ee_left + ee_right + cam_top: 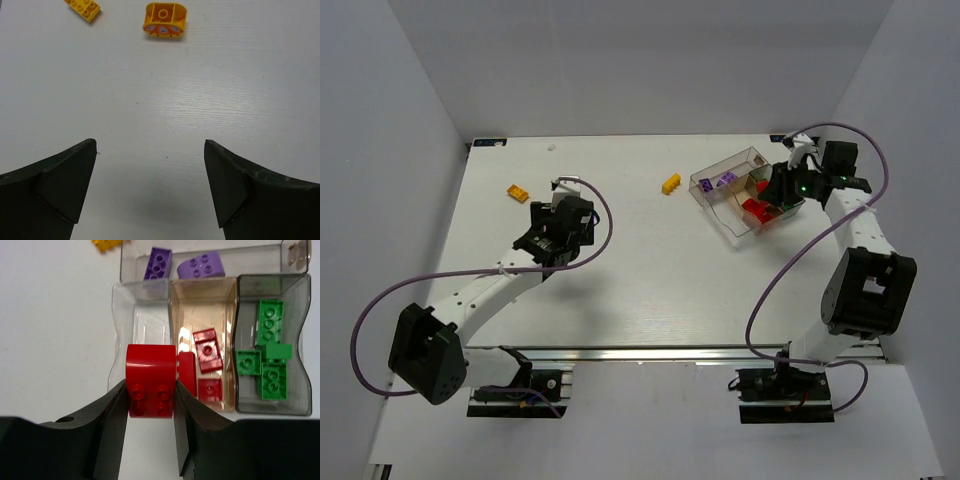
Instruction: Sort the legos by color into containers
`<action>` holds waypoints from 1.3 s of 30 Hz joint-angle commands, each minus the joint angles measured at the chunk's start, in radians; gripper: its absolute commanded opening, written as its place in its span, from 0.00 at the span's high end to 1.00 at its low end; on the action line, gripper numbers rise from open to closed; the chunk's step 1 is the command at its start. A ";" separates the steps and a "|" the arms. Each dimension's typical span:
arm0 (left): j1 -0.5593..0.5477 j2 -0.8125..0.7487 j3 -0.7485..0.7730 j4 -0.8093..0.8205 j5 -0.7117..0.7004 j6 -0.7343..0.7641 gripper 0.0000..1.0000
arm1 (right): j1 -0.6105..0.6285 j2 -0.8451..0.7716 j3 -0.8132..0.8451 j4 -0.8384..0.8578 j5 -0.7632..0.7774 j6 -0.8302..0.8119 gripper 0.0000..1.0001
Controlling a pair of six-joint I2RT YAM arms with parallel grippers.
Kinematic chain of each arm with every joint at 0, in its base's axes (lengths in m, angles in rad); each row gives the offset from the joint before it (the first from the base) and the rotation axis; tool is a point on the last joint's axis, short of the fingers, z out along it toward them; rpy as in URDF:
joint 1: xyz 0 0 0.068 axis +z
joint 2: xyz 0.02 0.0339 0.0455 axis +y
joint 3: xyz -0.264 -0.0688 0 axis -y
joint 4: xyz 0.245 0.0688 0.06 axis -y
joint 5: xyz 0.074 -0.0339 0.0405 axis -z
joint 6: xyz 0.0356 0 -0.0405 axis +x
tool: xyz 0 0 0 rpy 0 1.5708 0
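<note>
Clamping rounded red brick (150, 371), right end effector (150, 396), seemingly over clear box (116, 330)

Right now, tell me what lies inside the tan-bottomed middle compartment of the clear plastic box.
Three small red studded bricks show. The large red brick gripped in the right tool covers the left edge of that compartment.
</note>
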 commanded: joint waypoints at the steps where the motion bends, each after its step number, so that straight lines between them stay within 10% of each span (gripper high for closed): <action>1: 0.024 0.005 -0.022 0.071 -0.025 0.053 0.02 | 0.046 0.046 0.007 0.235 0.135 0.216 1.00; 9: 0.044 -0.082 -0.063 0.096 0.005 0.062 0.02 | 0.135 0.181 0.048 0.319 0.381 0.216 1.00; 25: 0.076 -0.017 -0.037 0.079 0.117 0.028 0.02 | 0.173 0.284 0.138 0.250 0.436 0.138 0.38; 30: 0.143 0.074 0.028 0.054 0.203 -0.036 0.02 | 0.170 0.178 0.089 0.259 0.392 0.159 0.44; 33: 0.202 0.150 0.073 0.040 0.245 -0.104 0.14 | 0.168 0.037 -0.031 0.326 0.288 0.205 0.84; 34: 0.217 0.172 0.084 0.040 0.249 -0.149 0.32 | 0.165 -0.006 -0.069 0.349 0.263 0.234 1.00; 38: 0.285 0.339 0.203 0.034 0.295 -0.196 0.58 | 0.145 -0.243 -0.215 0.411 0.131 0.277 1.00; 39: 0.297 0.427 0.238 0.025 0.324 -0.208 0.56 | 0.142 -0.276 -0.238 0.417 0.061 0.282 0.83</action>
